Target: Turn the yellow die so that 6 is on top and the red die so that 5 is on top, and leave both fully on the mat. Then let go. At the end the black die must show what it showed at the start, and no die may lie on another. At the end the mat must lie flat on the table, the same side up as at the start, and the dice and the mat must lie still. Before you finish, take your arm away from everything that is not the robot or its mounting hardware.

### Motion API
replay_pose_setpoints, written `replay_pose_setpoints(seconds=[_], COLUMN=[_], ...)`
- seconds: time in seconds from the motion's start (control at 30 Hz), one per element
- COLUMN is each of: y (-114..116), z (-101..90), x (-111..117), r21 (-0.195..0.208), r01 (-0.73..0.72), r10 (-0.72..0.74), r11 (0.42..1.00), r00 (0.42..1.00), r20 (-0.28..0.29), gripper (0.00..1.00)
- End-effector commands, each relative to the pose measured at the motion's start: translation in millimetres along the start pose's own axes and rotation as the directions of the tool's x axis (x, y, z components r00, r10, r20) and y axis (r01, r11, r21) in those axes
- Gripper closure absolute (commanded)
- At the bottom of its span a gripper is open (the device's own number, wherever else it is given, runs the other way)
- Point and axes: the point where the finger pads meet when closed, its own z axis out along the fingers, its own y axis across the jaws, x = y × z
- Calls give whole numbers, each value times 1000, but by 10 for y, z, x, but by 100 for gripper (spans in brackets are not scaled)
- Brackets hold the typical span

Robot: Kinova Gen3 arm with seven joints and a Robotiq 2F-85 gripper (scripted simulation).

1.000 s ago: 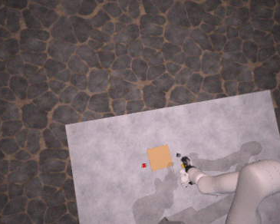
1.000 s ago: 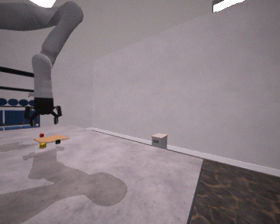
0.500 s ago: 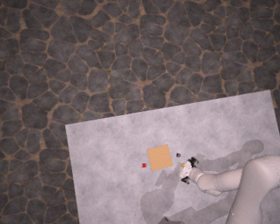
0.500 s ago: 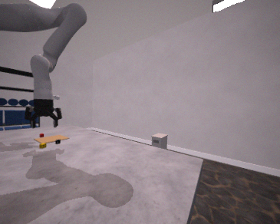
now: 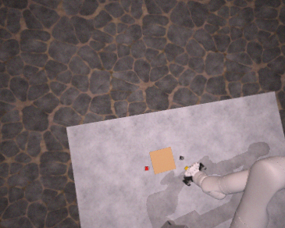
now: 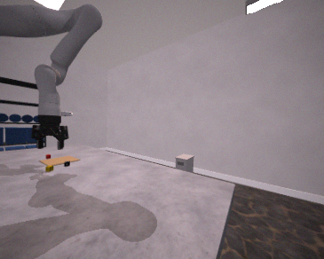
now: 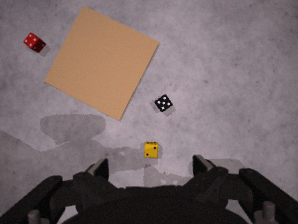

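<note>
It looks like a bare indoor room, though what kind cannot be told for certain. Plain pale walls (image 6: 220,98) meet the floor at a white skirting board (image 6: 273,185), and a bright panel (image 6: 264,5) glows high up. The floor (image 5: 69,58) (image 6: 278,222) is dark, cracked-looking stone, while blue panels and ovals (image 6: 20,136) line the far side behind dark horizontal bars (image 6: 11,81).
</note>
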Motion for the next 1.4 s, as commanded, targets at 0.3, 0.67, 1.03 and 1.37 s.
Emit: replay_pose_setpoints(seconds=[0.3, 0.67, 1.03, 1.37], y=[15, 15, 15, 15], z=[9, 9, 9, 9], x=[-36, -38, -38, -38], r21=[-2, -2, -2, -2], r01=[-82, -89, -89, -89], r10=[82, 89, 89, 89], r11=[997, 996, 996, 996], r00=[997, 996, 996, 996], r20=[9, 10, 10, 10], gripper=[0, 65, 65, 65])
